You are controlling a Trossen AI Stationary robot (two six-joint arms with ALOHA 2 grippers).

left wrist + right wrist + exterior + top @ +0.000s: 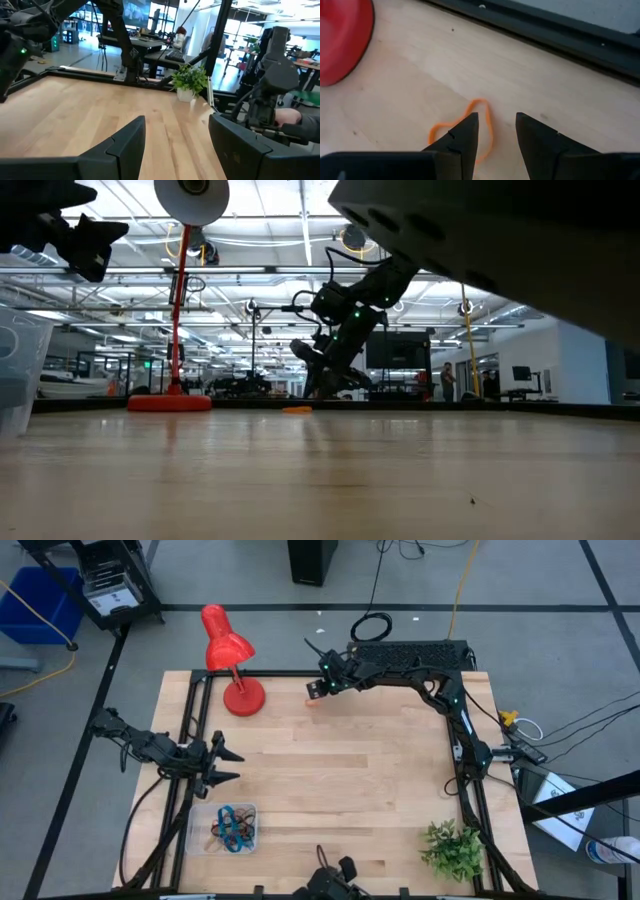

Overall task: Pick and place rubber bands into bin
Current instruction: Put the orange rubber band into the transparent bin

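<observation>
No readable writing. Right gripper [495,132] – fingers apart, empty – hovers over 1 orange rubber band [457,131]; left gripper [226,765] hangs part open over the table near the bin [197,823].

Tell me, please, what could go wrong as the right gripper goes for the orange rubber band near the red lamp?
1. The thin orange rubber band lies flat on the wooden table; the open right gripper may close above it and miss.
2. One finger already overlaps the loop, so it could pin or flick it.
3. The red desk lamp's base sits close by and may get bumped.
</observation>
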